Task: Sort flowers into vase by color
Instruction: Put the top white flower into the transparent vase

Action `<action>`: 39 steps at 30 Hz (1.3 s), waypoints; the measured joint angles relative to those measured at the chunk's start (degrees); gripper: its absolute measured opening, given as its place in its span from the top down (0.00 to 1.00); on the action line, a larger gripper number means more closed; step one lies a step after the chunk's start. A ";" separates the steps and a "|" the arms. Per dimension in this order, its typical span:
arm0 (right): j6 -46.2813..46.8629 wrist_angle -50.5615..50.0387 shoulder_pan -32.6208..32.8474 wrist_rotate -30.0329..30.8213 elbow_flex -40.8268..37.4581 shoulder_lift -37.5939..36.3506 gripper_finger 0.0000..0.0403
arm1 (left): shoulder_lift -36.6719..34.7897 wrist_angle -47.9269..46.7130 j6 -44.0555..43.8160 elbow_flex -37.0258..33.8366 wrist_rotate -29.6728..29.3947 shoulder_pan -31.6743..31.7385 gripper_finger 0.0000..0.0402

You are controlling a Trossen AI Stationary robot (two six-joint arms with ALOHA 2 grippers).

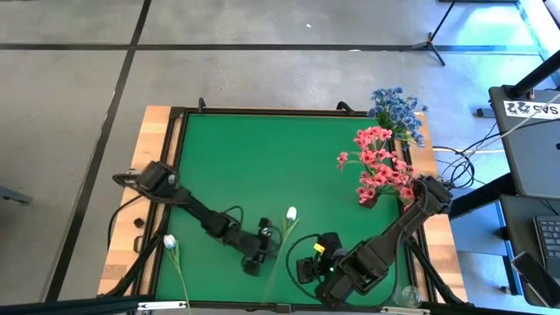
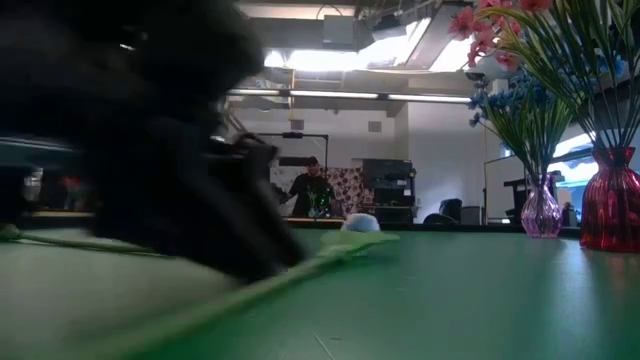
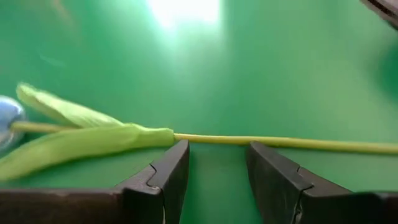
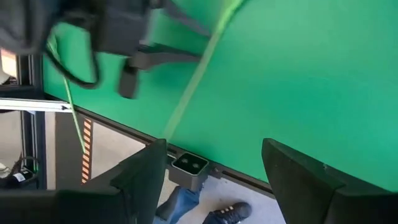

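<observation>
A white tulip (image 1: 291, 213) lies flat on the green mat, its stem (image 1: 278, 254) running toward the near edge. My left gripper (image 1: 260, 256) is low beside that stem and open. In the left wrist view the stem (image 3: 211, 139) crosses just beyond my left gripper (image 3: 214, 163), with the leaves (image 3: 81, 140) and bud (image 3: 6, 118) off to one side. My right gripper (image 1: 306, 267) hovers open near the near edge, on the stem's other side, and shows open in its own wrist view (image 4: 214, 171). A second white tulip (image 1: 169, 241) lies at the mat's left edge.
A red vase (image 2: 610, 200) of pink flowers (image 1: 381, 171) and a pink glass vase (image 2: 541, 212) of blue flowers (image 1: 398, 109) stand at the mat's far right. The table's near edge (image 4: 186, 165) is close to both grippers. A person's shoe (image 4: 230, 211) shows below it.
</observation>
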 joint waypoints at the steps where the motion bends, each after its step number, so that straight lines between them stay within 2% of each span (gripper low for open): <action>1: -0.80 0.21 -0.09 -0.02 0.00 0.00 0.34 | 1.21 0.86 -0.04 1.32 -0.66 0.95 0.61; 7: -6.91 1.12 -1.58 1.53 0.04 1.97 0.34 | 2.67 -0.23 -0.19 8.86 -4.48 7.34 0.61; 12: -7.97 -0.54 -2.65 1.28 0.04 5.45 0.34 | -6.15 -11.55 -0.17 9.66 -3.93 10.25 0.61; 18: -6.46 -2.83 -6.78 1.20 0.04 9.79 0.34 | -23.67 -23.82 -1.05 3.77 -3.52 11.53 0.61; 22: -4.26 -4.99 -10.32 1.94 0.04 12.46 0.34 | -34.92 -27.11 -5.28 -1.20 -3.33 11.46 0.61; 26: -4.02 -6.54 -13.82 0.96 0.04 15.13 0.34 | -42.69 -30.81 -10.56 -5.06 -4.02 11.43 0.61; 33: -4.02 -10.58 -18.50 -3.61 -0.02 18.22 0.36 | -48.99 -31.91 -17.87 -9.46 -4.92 11.35 0.61; 39: -2.09 -13.15 -16.33 -4.48 -0.02 17.39 0.42 | -49.32 -31.83 -18.33 -10.13 -5.05 11.35 0.61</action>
